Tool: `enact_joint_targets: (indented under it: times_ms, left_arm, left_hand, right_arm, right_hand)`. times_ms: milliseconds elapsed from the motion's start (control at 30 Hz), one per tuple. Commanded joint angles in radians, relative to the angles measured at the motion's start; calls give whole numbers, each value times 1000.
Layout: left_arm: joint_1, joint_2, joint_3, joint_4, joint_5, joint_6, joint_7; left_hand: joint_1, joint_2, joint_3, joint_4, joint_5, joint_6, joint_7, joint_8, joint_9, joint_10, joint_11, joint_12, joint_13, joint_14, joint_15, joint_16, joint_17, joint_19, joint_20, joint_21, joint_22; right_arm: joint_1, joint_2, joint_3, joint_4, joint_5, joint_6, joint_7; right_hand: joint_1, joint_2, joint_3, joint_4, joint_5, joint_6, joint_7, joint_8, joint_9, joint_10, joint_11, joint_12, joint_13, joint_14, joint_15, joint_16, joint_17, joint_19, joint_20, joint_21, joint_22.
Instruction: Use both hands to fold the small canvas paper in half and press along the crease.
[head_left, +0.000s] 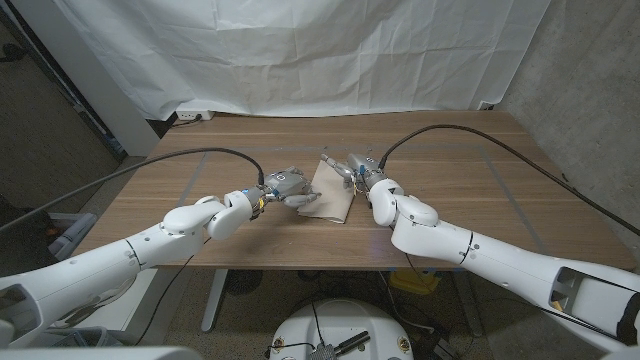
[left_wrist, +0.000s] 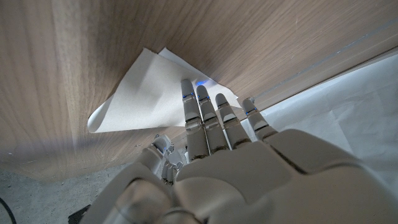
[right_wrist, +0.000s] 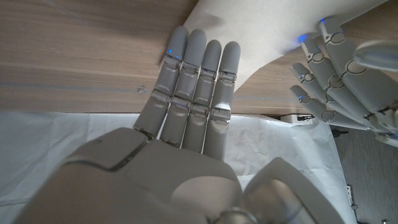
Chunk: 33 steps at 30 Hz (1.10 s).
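Where the two hands meet at the centre of the head view, the folded canvas paper (head_left: 330, 191) is seen on the table (head_left: 460, 190), between the left hand (head_left: 287, 186) and the right hand (head_left: 356, 170).

At the left wrist view's centre, straight fingers (left_wrist: 200, 112) are laid on the paper.

At the right wrist view's upper middle, fingers (right_wrist: 199, 68) held together are laid at its edge.
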Motion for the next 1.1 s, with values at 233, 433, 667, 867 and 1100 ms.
enact_joint_targets:
  times_ms: [233,433,667,867,1100]
  left_arm:
    - [-2,-3,0,0,2,-1,-4]
    - [2,0,-2,-5,1,1,-1]
    - [4,2,-4,-6,0,3,-1]
    - [-1,-4,-1,3,3,-3,1]
    - [-5,-8,1,11,4,-9,5]
  left_hand:
    - [-3,73,-7,0,6,2,-2,-4,1,0,2,-6,0,7,-51,-4,1,-5,5,-3,0]
    - [-3,74,-7,0,6,0,-5,-5,1,2,2,-6,-1,7,-51,-4,1,-5,5,-3,0]
    - [-3,74,-8,1,6,1,-4,-5,1,1,1,-7,-1,8,-50,-4,1,-5,5,-3,0]
    - [-3,74,-8,1,6,0,-5,-5,1,0,3,-8,-1,7,-50,-4,1,-5,7,-3,0]
    - [-3,74,-8,1,6,-1,-4,-6,1,0,1,-8,-1,8,-51,-4,1,-5,6,-3,0]
  right_arm:
    - [-15,27,-4,48,49,25,27]
    - [-12,37,1,88,76,32,35]
    - [-13,33,0,84,74,33,19]
    - [-20,3,0,6,44,20,0]
    - [-41,-31,3,-84,11,9,-12]
  right_hand:
    - [-3,0,-4,2,4,2,3,-9,0,-4,4,-9,0,-2,-3,-10,1,-2,-1,3,3]
    - [-4,0,-5,2,4,2,4,-10,1,-3,7,-9,2,-1,-3,-11,2,-3,-2,3,2]
    - [-5,1,-5,2,5,6,7,-7,7,6,5,-5,6,4,-3,-9,5,-1,-1,4,2]
    - [-5,1,-6,2,5,5,5,-7,10,5,6,-4,11,7,-4,-9,6,0,-1,4,2]
    - [-5,2,-7,1,5,9,3,-8,9,7,5,-4,12,11,-4,-9,8,3,-2,5,2]
